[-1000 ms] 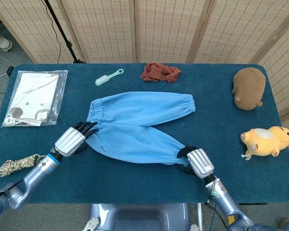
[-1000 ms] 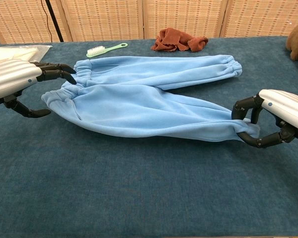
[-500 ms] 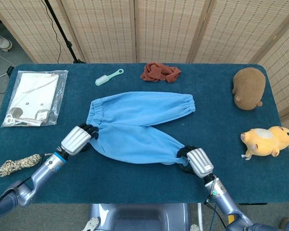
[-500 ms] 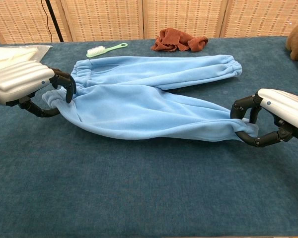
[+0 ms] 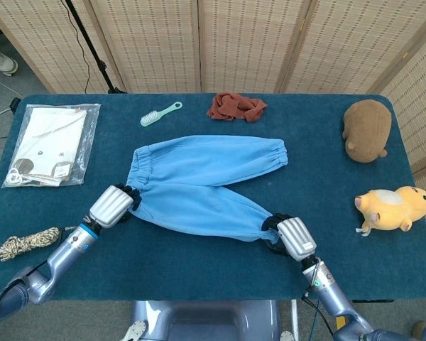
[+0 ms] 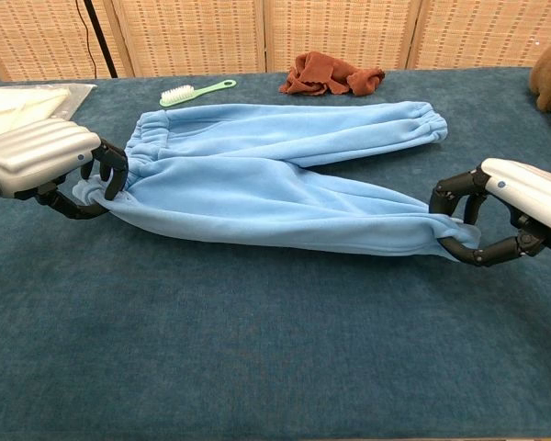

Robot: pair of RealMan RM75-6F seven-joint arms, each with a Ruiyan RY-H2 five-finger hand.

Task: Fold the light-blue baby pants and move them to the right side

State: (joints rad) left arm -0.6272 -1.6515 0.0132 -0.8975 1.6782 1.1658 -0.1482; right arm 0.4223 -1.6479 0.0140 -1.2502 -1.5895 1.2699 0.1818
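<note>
The light-blue baby pants (image 5: 199, 185) lie spread on the dark blue table (image 5: 199, 270), one leg reaching back right, the other front right (image 6: 275, 207). My left hand (image 5: 112, 206) grips the waistband corner at the pants' left end (image 6: 46, 158). My right hand (image 5: 292, 238) pinches the cuff of the near leg (image 6: 519, 197). The near leg is stretched taut between both hands.
A rust-red cloth (image 5: 236, 106) and a mint brush (image 5: 160, 114) lie at the back. A bagged white item (image 5: 51, 142) and a rope bundle (image 5: 27, 243) sit at left. A brown plush (image 5: 367, 129) and a yellow plush (image 5: 392, 208) occupy the right side.
My left hand closed its fingers on the waistband corner. The near leg tightened between the hands. The right hand kept its hold on the cuff.
</note>
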